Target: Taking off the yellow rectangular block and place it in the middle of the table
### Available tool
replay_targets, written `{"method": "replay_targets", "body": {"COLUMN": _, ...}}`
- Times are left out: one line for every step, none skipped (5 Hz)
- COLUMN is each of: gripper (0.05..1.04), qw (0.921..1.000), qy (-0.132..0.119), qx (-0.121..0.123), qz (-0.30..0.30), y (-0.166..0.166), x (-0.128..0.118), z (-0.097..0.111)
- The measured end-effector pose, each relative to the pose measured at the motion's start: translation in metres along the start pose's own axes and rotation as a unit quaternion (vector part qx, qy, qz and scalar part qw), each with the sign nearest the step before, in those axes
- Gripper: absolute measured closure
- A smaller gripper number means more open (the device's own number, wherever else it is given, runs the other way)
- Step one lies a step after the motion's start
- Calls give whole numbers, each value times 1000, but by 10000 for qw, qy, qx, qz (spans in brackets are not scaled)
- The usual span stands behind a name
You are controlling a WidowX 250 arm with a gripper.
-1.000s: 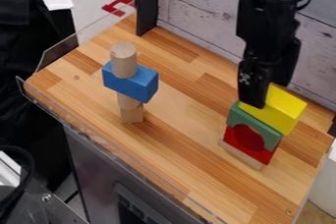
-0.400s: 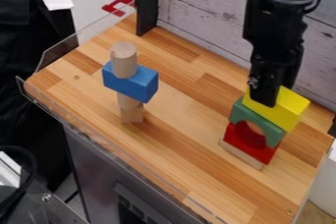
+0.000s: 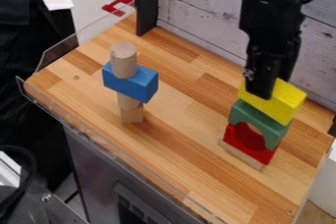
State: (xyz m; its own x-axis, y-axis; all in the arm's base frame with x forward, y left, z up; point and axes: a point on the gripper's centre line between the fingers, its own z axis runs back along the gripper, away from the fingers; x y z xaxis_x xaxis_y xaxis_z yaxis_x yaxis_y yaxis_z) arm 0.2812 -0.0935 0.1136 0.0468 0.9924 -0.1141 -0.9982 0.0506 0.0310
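Slightly raised since before, the yellow block (image 3: 282,104), pinched by the gripper (image 3: 271,89), remains over the green arch (image 3: 257,118); removal seems only begun, placing on the table (image 3: 187,154) remains.

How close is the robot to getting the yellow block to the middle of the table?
No step looks finished yet: the yellow block is at the top of the stack, right over the green arch. In hand: the claw has hold of it. Left to do: take it clear, set it mid-table and let go.
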Motion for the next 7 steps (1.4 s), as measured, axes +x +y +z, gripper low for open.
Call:
{"method": "replay_targets", "body": {"gripper": 553, "qw": 9992, "qy": -108, "qx": -241, "qz": 287, "y": 9, "x": 16, "z": 21}}
{"method": "replay_targets", "body": {"gripper": 553, "qw": 9970, "qy": -93, "qx": -416, "qz": 653, "y": 13, "x": 41, "z": 31}}
{"method": "replay_targets", "body": {"gripper": 553, "qw": 9965, "qy": -19, "qx": -212, "qz": 803, "y": 16, "x": 68, "z": 31}}
{"method": "replay_targets", "body": {"gripper": 553, "qw": 9988, "qy": 137, "qx": 178, "qz": 440, "y": 7, "x": 86, "z": 19}}
{"method": "replay_targets", "body": {"gripper": 553, "qw": 9983, "qy": 259, "qx": 509, "qz": 67, "y": 2, "x": 92, "z": 3}}
{"method": "replay_targets", "body": {"gripper": 553, "qw": 9982, "qy": 331, "qx": 348, "qz": -345, "y": -9, "x": 91, "z": 2}}
{"method": "replay_targets", "body": {"gripper": 553, "qw": 9877, "qy": 360, "qx": 66, "qz": -1518, "y": -17, "x": 87, "z": 1}}
